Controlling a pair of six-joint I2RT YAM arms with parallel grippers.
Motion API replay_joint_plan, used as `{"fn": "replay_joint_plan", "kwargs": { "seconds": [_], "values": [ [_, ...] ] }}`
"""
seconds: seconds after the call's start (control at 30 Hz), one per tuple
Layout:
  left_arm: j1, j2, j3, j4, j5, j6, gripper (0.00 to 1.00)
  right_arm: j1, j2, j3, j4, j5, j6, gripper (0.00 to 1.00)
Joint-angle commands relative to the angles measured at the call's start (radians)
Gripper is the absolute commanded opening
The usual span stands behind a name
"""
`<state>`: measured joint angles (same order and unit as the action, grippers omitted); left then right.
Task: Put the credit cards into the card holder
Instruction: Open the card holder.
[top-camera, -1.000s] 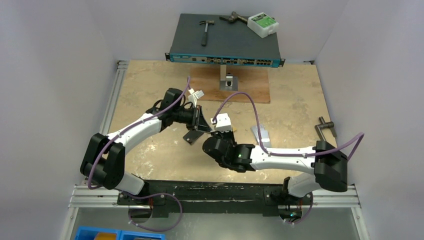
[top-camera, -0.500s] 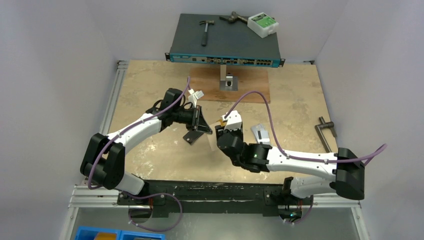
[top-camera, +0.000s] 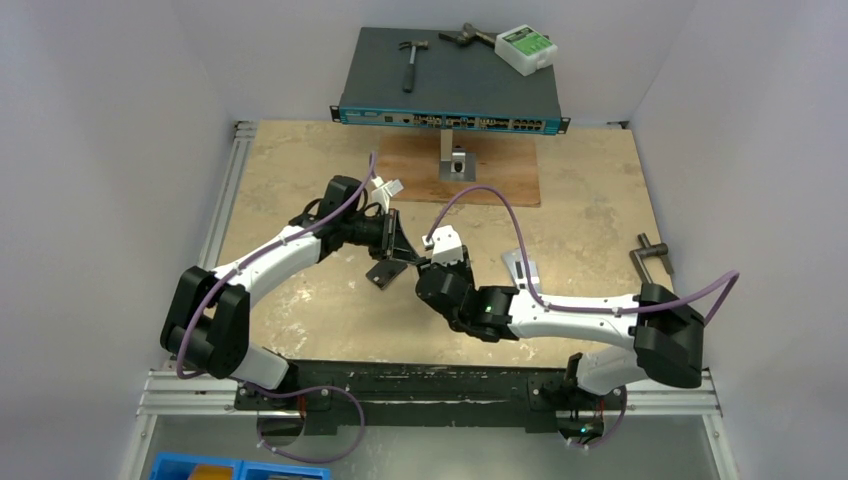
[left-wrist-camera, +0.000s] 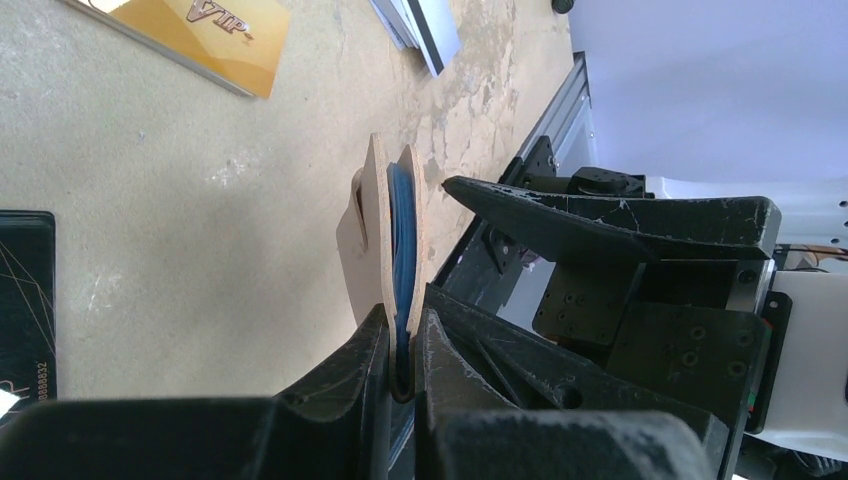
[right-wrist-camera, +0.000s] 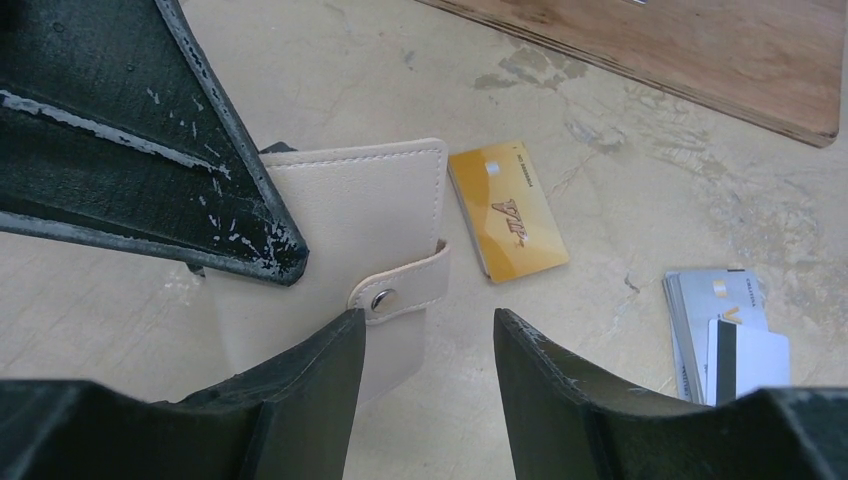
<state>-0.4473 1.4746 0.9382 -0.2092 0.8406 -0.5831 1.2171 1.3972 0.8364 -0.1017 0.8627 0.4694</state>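
My left gripper (left-wrist-camera: 402, 312) is shut on the beige card holder (left-wrist-camera: 385, 225), which it holds edge-on above the table with blue pockets showing between its flaps. In the right wrist view the card holder (right-wrist-camera: 350, 215) faces me, its snap tab (right-wrist-camera: 400, 290) fastened. My right gripper (right-wrist-camera: 430, 335) stands open just in front of the tab, holding nothing. An orange-yellow credit card (right-wrist-camera: 508, 210) lies flat beyond the holder. Silver-grey cards (right-wrist-camera: 720, 335) are stacked to the right. A black card (top-camera: 383, 273) lies under the left gripper (top-camera: 398, 243). The right gripper (top-camera: 425, 265) sits close beside it.
A network switch (top-camera: 450, 75) at the back carries a hammer (top-camera: 412, 55) and a white box (top-camera: 525, 45). A wooden board (top-camera: 500, 180) with a metal bracket (top-camera: 455, 160) lies in front of it. A metal handle (top-camera: 655, 255) rests at the right.
My right gripper has opened; its arm swung out to the right, then came back close to the card holder. The left gripper stayed shut on the holder, almost still.
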Motion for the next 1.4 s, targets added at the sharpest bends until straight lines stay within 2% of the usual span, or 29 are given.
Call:
{"fn": "replay_joint_plan", "kwargs": {
  "seconds": [0.0,0.4,0.6,0.7,0.87,1.23,1.37],
  "values": [
    [0.001,-0.039,0.013,0.034,0.051,-0.012,0.00,0.006,-0.026,0.033,0.050,-0.040,-0.024,0.51],
    [0.004,-0.034,0.011,0.031,0.042,-0.006,0.00,0.019,-0.055,0.017,0.068,-0.114,-0.023,0.52],
    [0.004,-0.036,0.018,0.031,0.054,-0.013,0.00,0.018,0.019,0.044,0.013,-0.066,0.013,0.51],
    [0.004,-0.039,0.016,0.032,0.059,-0.019,0.00,0.017,0.081,0.081,-0.062,0.025,0.057,0.44],
    [0.004,-0.036,0.015,0.041,0.067,-0.036,0.00,0.016,0.126,0.120,-0.095,0.107,0.090,0.31],
    [0.005,-0.032,0.008,0.060,0.078,-0.054,0.00,0.019,0.107,0.102,0.090,0.165,-0.019,0.24],
    [0.005,-0.030,0.007,0.063,0.076,-0.054,0.00,0.036,0.082,0.082,0.188,0.143,-0.103,0.32]
  ]
}}
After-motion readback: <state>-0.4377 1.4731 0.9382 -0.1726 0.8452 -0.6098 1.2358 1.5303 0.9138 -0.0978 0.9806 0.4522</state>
